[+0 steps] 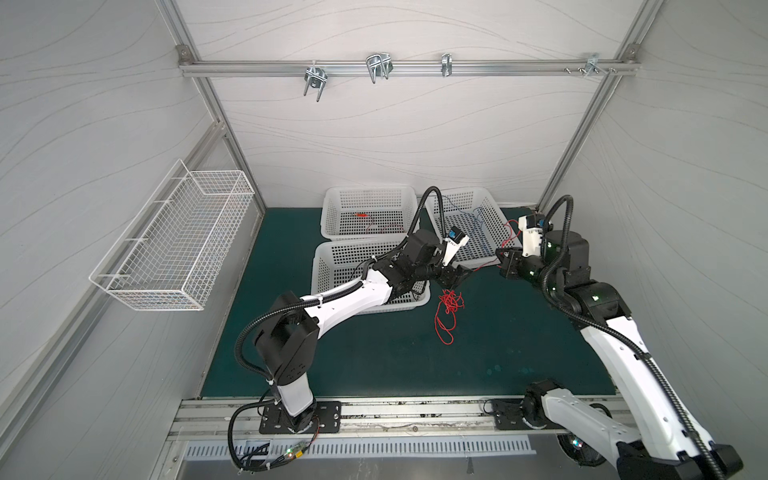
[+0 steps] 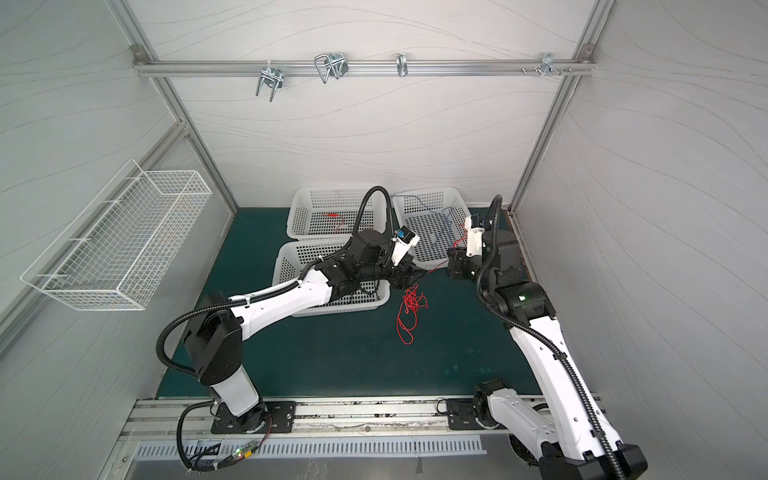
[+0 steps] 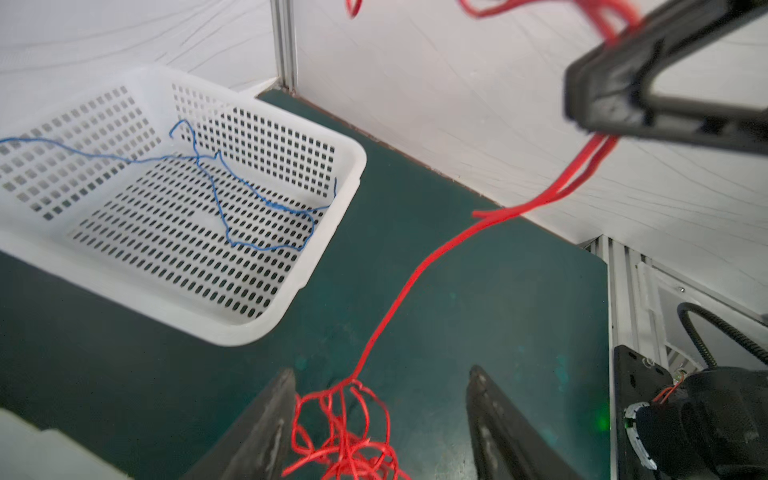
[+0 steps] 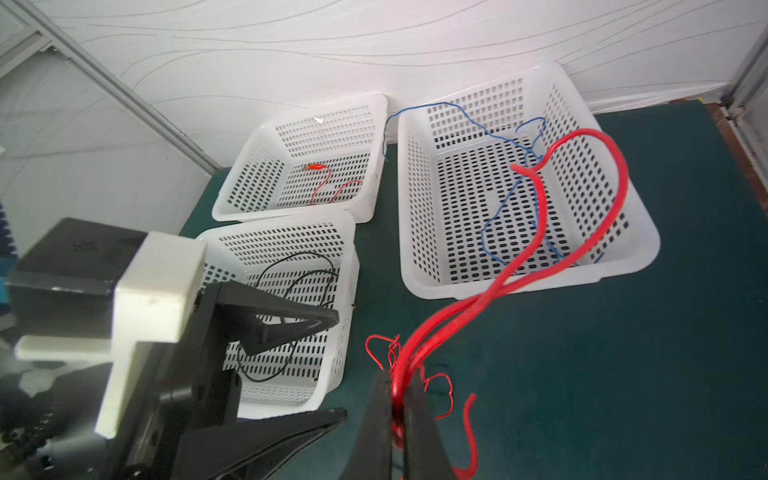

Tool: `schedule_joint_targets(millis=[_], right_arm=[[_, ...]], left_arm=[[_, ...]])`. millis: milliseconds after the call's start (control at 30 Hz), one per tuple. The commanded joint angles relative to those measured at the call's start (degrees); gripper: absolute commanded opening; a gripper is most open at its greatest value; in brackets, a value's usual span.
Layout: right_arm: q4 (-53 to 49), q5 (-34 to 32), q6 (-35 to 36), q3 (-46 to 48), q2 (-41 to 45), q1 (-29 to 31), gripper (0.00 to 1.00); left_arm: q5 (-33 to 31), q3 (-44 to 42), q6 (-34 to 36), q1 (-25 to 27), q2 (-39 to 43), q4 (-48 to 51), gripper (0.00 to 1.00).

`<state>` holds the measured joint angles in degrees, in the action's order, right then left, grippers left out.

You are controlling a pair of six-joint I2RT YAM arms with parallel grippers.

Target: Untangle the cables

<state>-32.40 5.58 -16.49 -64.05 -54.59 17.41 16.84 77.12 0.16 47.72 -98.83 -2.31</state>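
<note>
Presently, the right gripper point(image 4: 397, 388) is clamped on thin bright red cables point(image 4: 453, 312); the left gripper point(image 3: 380, 376) stands parted astride their tangle, over the dark green table mat point(image 1: 374, 357).

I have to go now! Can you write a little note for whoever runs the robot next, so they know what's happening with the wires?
Left pincer: open, fingers either side of the red tangle on the green mat.
Right pincer: shut on red strands running to that tangle.
Done: blue cable, black cable and red clip cable lie in separate white baskets.
To do: tease the red tangle apart.
</note>
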Motion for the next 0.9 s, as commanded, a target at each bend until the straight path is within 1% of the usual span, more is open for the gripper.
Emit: schedule_joint_targets(millis=[0,100,267,333,400,433,467,533,633,733,800,867], right_arm=[[3.3,6.2,0.2,-0.7,-0.2,0.3,0.00],[4.3,8.0,-0.6,-0.5,-0.1,0.3,0.00],[5.5,10.6,-1.5,0.0,0.1,0.3,0.00],[5.6,11.1,-1.8,0.1,0.2,0.3,0.00],[5.6,11.5,-2.0,0.4,0.4,0.3,0.00],[5.6,11.6,-2.1,0.5,0.5,0.3,0.00],[5.5,11.7,-2.1,0.7,0.7,0.4,0.00],[5.3,11.1,-2.3,1.1,1.2,0.4,0.00],[4.5,8.7,-2.8,2.0,2.2,0.4,0.01],[2.4,4.0,-3.7,3.2,3.5,0.4,0.07],[0.6,0.9,-4.2,4.2,4.4,0.4,0.13],[-0.9,-1.1,-4.3,5.3,5.4,0.4,0.23]], left_arm=[[1.5,1.5,3.5,1.2,-1.3,-8.7,0.65],[0.9,2.5,4.4,1.7,-2.4,-9.7,0.60],[-2.2,5.8,4.3,1.8,-5.4,-7.7,0.41],[-2.4,6.8,4.0,1.8,-6.1,-7.1,0.37],[-2.6,7.0,3.7,1.8,-6.4,-7.5,0.29],[-3.1,6.9,3.3,1.8,-6.6,-7.9,0.23],[-3.7,7.1,2.9,1.8,-6.7,-8.4,0.14],[-5.6,7.2,2.2,1.8,-7.0,-8.7,0.00],[-8.1,7.8,1.3,1.8,-7.0,-9.0,0.00],[-11.8,9.3,-0.1,1.8,-7.2,-7.7,0.00],[-14.7,11.1,-0.6,1.8,-7.7,-5.6,0.00],[-17.4,12.6,-0.9,1.8,-8.1,-3.9,0.00]])
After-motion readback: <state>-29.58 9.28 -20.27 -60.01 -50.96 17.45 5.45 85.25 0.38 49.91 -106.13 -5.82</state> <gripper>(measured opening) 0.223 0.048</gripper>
